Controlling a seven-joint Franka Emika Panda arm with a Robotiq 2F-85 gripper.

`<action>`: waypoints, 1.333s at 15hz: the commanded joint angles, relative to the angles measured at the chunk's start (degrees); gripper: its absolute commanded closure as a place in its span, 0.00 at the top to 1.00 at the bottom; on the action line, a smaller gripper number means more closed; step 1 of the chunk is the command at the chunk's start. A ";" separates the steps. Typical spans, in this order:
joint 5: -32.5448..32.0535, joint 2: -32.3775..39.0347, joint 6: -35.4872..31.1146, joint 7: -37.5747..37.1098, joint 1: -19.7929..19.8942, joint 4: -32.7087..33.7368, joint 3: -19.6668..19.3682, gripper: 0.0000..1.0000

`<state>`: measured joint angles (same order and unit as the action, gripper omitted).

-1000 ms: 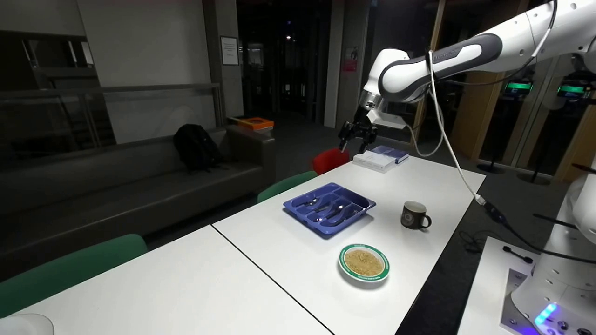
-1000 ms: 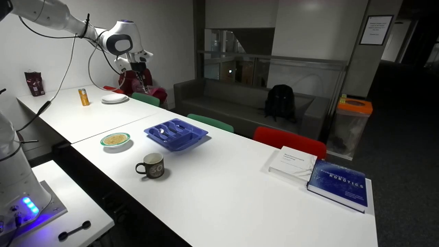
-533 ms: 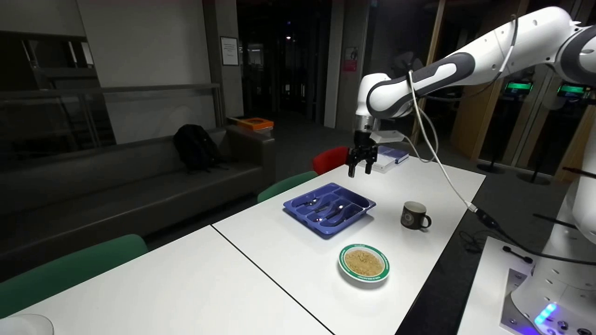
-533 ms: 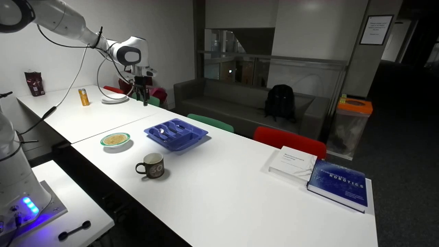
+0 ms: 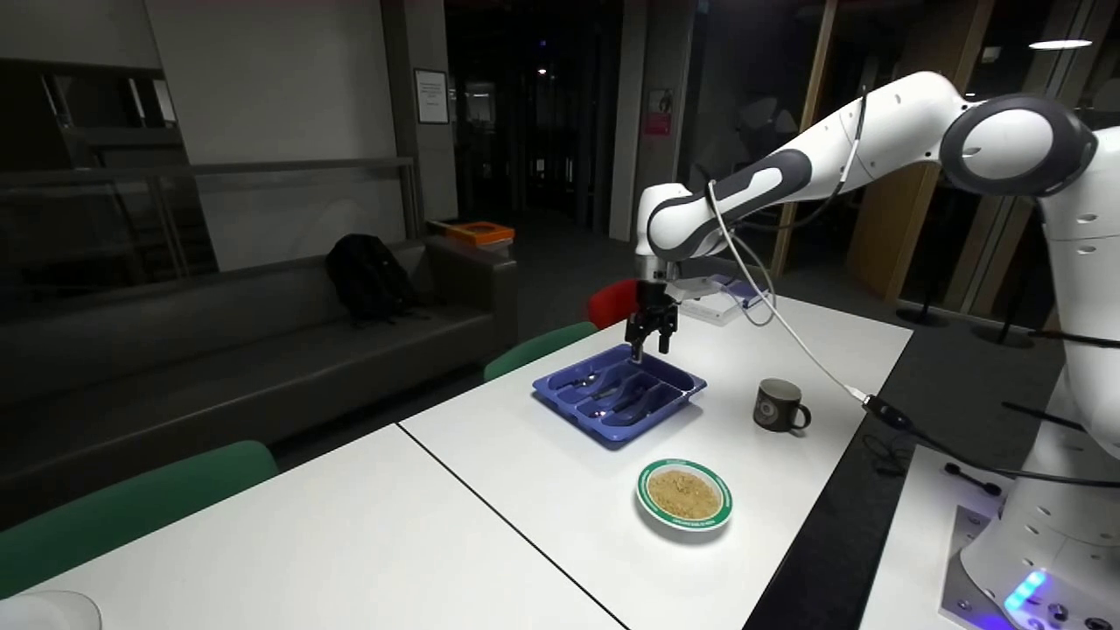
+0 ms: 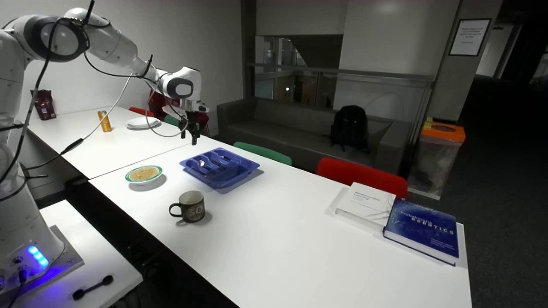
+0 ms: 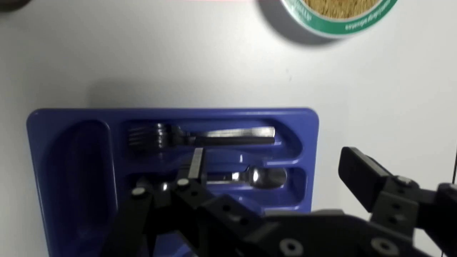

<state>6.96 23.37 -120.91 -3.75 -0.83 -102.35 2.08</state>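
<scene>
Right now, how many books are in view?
2: a thick white rectangular book near the red rounded-back chair, and a dark-blue rectangular book beside it, near the end of the long white table. Anything beneath them would be hidden.

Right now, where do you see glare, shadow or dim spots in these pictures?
Wrist view: bright glints on the spoon, dark shadow beside the green-rimmed bowl, dark end effector in the foreground; both exterior views: shadow by the blue tray, backpack nearly black on a dim sofa.
</scene>
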 commanded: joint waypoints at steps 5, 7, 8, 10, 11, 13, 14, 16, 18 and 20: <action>0.59 3.85 -17.19 -18.46 -2.26 0.83 -3.81 1.00; 0.97 2.69 -18.62 -24.77 -3.32 -1.04 -4.91 1.00; 1.04 2.23 -18.76 -28.11 -3.96 -1.76 -5.49 1.00; 0.46 1.02 -16.78 -34.43 -5.34 -3.04 -6.79 1.00; 0.34 0.19 -14.64 -35.69 -5.39 -3.52 -6.63 1.00; 0.37 3.68 -14.54 -33.06 -4.43 -0.23 -5.52 1.00; 0.38 2.96 -12.84 -33.37 -4.47 -0.65 -5.44 1.00; 0.38 1.86 -11.63 -33.50 -4.43 -1.28 -5.38 1.00; 2.73 2.02 -15.33 -34.37 -4.04 -1.89 -4.84 1.00; 6.78 5.38 -21.23 -37.75 -3.90 -0.09 -4.57 1.00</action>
<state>9.50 25.81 -136.01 -38.20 -5.30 -103.78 -3.27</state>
